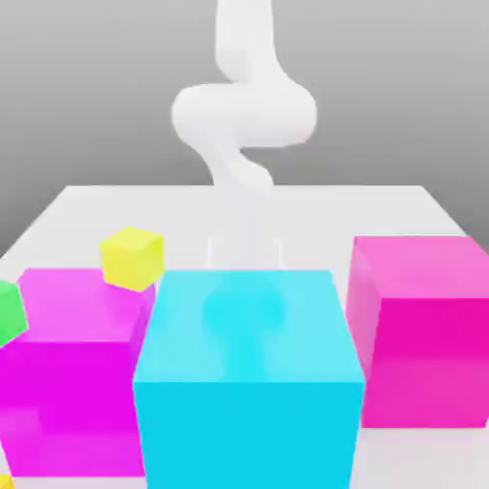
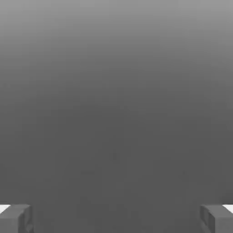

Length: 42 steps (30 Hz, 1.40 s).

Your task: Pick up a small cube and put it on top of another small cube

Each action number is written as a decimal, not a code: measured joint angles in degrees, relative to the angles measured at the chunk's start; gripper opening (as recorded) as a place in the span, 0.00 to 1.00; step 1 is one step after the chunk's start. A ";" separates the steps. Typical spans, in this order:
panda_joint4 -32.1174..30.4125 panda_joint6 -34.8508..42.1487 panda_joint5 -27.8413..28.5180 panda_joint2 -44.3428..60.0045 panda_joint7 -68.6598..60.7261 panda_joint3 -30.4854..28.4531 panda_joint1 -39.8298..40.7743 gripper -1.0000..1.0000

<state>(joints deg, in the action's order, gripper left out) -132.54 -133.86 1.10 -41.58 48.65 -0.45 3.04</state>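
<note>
The white arm point(image 1: 244, 115) stands at the far side of the white table point(image 1: 86, 205), curling down behind a big cyan block point(image 1: 248, 377) that hides most of its lower end. In the hand view the gripper point(image 2: 116, 218) is spread wide, released, with one grey fingertip point(image 2: 16, 218) at each edge of the picture and nothing but plain grey ground between them; no cube sits between the jaws.

The small yellow cube point(image 1: 132, 256) lies apart from the jaws, off toward the exterior view's left of the arm and nearer the camera, sitting just at the back edge of a large magenta block point(image 1: 72, 368); whether it rests on that block or on the table behind it I cannot tell. A small green cube point(image 1: 10, 313) shows at the exterior view's left edge, farther still from the jaws, against the same magenta block. A large pink block point(image 1: 420, 329) stands on the exterior view's right, beside the cyan one.
</note>
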 joint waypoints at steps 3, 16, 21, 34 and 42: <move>-1.74 -3.27 1.73 6.16 2.89 -1.85 4.36 0.50; -9.91 -17.69 4.40 32.51 10.50 -14.93 20.93 0.50; -15.58 -23.42 -1.95 43.11 8.10 -19.02 29.22 0.50; -19.57 -36.01 -18.04 59.99 -6.93 -9.12 41.17 0.00; -21.06 -30.97 -11.81 53.39 -2.20 -13.54 38.16 0.00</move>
<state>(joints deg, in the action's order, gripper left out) -153.59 -164.83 -10.70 11.81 46.45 -14.00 41.20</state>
